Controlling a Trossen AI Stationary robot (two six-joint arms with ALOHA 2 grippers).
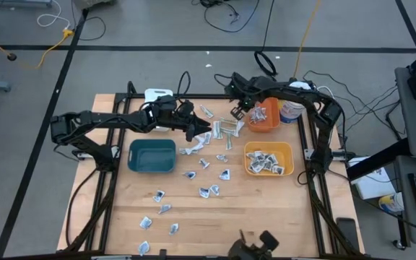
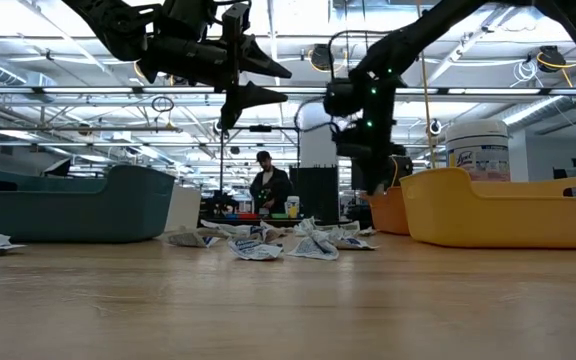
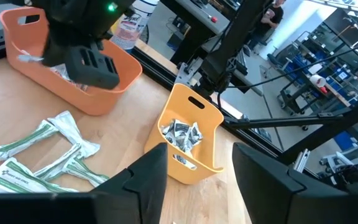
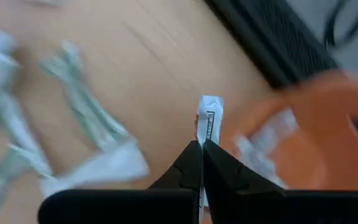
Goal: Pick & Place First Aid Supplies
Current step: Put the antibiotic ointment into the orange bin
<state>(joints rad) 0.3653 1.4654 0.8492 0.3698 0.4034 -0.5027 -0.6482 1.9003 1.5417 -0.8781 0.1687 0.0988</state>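
Two arms above a wooden desk [image 1: 193, 217] strewn with first aid packets. The right claw [image 4: 202, 147] is pinched tight on a narrow wrapped strip [image 4: 209, 121], which stands up from between its fingertips; the orange bin [image 4: 328, 137], already holding a few packets, lies just beside the claw, and the green-printed strips [image 4: 86, 118] lie on the desk on its other side. In the high view this claw [image 1: 238, 110] hangs next to the orange bin [image 1: 264, 115], with the yellow bin [image 1: 269, 159] of packets nearer the front edge. The left claw [image 3: 194, 168] stands part open and empty, raised over the desk; ahead of it sit the yellow bin [image 3: 188, 134] and the orange bin [image 3: 73, 68], and the green-printed strips [image 3: 42, 155] lie below. The teal bin [image 1: 152, 155] rests to the left and front of the left claw [image 1: 202, 130], and loose packets [image 1: 204, 177] scatter toward the front of the desk.
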